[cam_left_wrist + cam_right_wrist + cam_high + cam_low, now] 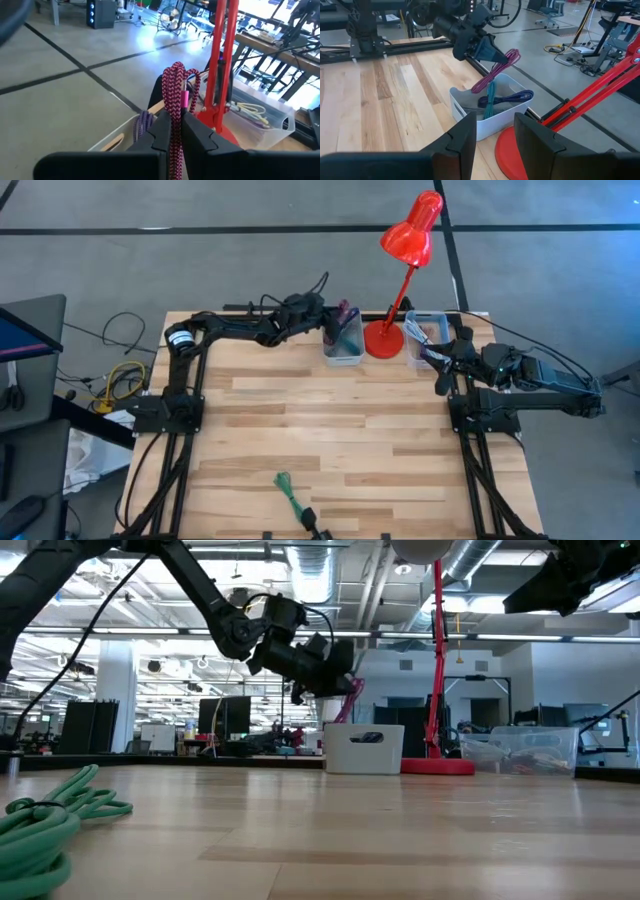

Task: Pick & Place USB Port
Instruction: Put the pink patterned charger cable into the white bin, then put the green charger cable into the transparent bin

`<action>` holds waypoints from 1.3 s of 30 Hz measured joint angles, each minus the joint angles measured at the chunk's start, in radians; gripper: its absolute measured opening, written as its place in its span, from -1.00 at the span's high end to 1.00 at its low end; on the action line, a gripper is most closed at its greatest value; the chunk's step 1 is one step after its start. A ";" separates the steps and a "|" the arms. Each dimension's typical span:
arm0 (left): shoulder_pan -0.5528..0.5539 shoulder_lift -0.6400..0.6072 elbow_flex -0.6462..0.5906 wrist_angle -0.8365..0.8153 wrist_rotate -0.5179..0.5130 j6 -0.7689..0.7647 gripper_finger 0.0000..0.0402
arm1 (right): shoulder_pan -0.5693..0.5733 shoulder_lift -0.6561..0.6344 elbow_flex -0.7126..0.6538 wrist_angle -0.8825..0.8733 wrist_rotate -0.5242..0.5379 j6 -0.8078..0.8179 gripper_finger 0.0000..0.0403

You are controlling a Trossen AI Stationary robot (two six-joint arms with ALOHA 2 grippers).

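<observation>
Left gripper: clamped on a magenta braided cable, which runs up between the two dark fingers and loops above them.
Why held there: the pinch sits partway along the cord, so the rest hangs down into the white bin; my guess is the cable is being put into the bin.
Cable's place: lifted above the white bin at the table's far edge, its lower run trailing inside beside a teal cable and a purple cable.
Left arm pose: reaching along the far edge of the wooden table toward the bin, wrist pitched down, gripper raised over the bin's rim.
Right gripper: released, fingers apart with nothing between them.
Right arm pose: waiting by the clear bin on the table's right side, wrist facing the red lamp and the white bin.
Lamp: its red base stands between the two bins, close enough that the lifted cord could brush the stem.
Green cable: lies near the table's front edge, well apart from both arms.
</observation>
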 joint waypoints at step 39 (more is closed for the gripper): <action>-0.053 -0.231 0.000 -0.642 0.183 0.090 0.57 | 0.000 0.000 0.000 0.000 0.000 -0.003 0.38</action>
